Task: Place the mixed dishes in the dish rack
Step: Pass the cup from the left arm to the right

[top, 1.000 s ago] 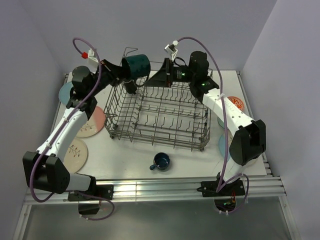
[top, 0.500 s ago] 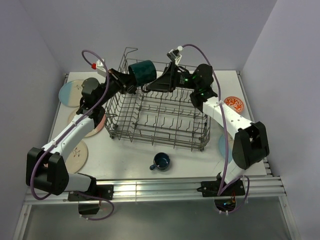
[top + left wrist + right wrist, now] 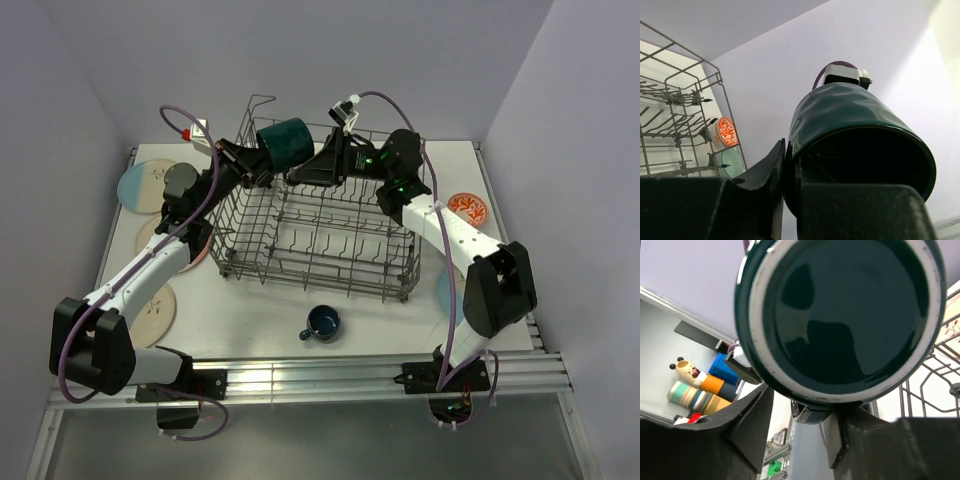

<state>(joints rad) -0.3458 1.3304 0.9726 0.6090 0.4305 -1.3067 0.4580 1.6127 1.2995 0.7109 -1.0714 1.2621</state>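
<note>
A teal-blue mug [image 3: 283, 140] hangs on its side above the back left corner of the dish rack [image 3: 330, 270]. My left gripper [image 3: 260, 162] is shut on the mug's rim [image 3: 855, 125], one finger inside and one outside. My right gripper [image 3: 298, 174] reaches in from the right at the mug's base [image 3: 840, 310]. Its jaws straddle the small handle under the base, part closed. A gap shows between the handle and the left finger [image 3: 747, 415]. The rack holds no dishes that I can see. A dark blue mug [image 3: 323, 322] stands on the table in front of the rack.
Plates lie left of the rack: a light blue one [image 3: 138, 185], a pink one [image 3: 188, 248] and a cream one [image 3: 152, 305]. An orange-red bowl [image 3: 468, 208] and a blue plate [image 3: 446, 288] sit right of it. A pale green bowl [image 3: 732, 164] shows beyond the rack wires.
My left arm has swung the teal-blue mug a little right and forward. My right gripper has come in to the mug's base and its jaws have narrowed around the handle.
</note>
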